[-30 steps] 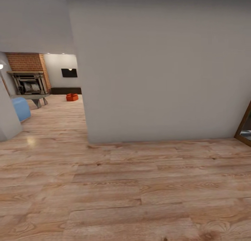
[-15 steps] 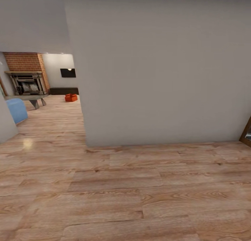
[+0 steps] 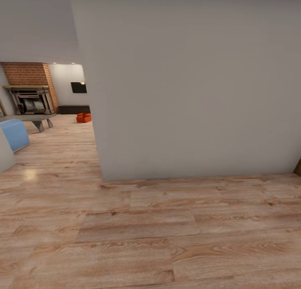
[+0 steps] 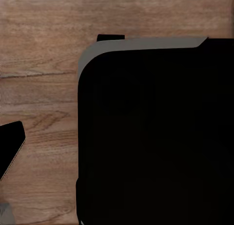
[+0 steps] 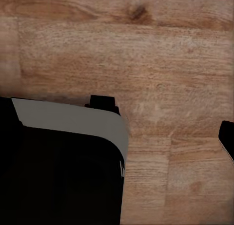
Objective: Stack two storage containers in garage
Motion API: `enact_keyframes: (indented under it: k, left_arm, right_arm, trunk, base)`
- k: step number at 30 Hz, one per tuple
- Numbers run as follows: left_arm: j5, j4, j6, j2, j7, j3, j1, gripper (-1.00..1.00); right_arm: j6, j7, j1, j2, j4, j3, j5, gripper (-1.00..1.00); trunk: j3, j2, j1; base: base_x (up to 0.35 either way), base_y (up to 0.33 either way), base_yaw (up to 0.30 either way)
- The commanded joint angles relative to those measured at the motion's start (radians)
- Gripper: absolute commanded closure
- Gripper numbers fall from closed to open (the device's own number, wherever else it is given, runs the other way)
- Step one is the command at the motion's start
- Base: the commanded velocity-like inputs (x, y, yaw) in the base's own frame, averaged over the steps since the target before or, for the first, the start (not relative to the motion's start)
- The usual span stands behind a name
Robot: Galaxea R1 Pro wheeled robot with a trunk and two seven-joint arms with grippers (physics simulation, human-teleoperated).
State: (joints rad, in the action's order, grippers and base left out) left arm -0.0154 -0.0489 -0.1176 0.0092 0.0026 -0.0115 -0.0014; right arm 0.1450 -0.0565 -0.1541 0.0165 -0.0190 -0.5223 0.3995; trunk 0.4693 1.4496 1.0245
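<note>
Far off in the living room, the orange-red storage containers (image 3: 83, 117) sit on the wood-plank floor in front of a low dark cabinet (image 3: 73, 109). At this distance they read as one small shape. A black TV screen (image 3: 78, 87) hangs above the cabinet. In the left wrist view a dark fingertip (image 4: 10, 146) shows at the picture's edge over wood planks, beside the robot's black body (image 4: 156, 137). The right wrist view has another dark fingertip (image 5: 227, 137) at its edge and the same black body (image 5: 58, 171). Nothing is seen held.
A broad white wall (image 3: 188, 92) stands straight ahead, its corner (image 3: 97, 168) leaving a passage on the left towards the living room. A brick fireplace (image 3: 29, 99), a grey bench (image 3: 35, 118) and a blue seat (image 3: 16, 134) line that passage. A brown door frame (image 3: 298, 168) shows at the right edge.
The whole head view has shifted: the camera has come closer to the wall. The door frame has slid almost out on the right, and the blue seat has slid further left.
</note>
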Motion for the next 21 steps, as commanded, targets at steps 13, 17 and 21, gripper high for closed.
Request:
enact_keyframes:
  k: [13, 17, 21]
  left_arm:
    - [-0.002, 0.000, -0.003, 0.000, 0.000, -0.001, 0.000, -1.00]
    - [-0.002, 0.000, -0.004, 0.000, 0.000, -0.001, 0.000, -1.00]
    - [-0.002, 0.000, -0.005, 0.001, 0.000, -0.001, 0.000, -1.00]
  right_arm:
    - [0.006, 0.004, -0.001, -0.005, 0.000, -0.006, 0.009, -1.00]
    - [0.007, 0.004, -0.001, -0.005, 0.001, -0.004, 0.012, -1.00]
    - [0.006, 0.004, -0.001, -0.005, 0.001, -0.003, 0.014, -1.00]
  trunk:
    - [0.001, 0.000, 0.001]
    - [0.001, 0.000, 0.001]
    - [0.001, 0.000, 0.001]
  base:
    - [0.322, 0.000, 0.025]
    - [0.318, 0.000, 0.228]
    - [0.247, 0.000, 0.265]
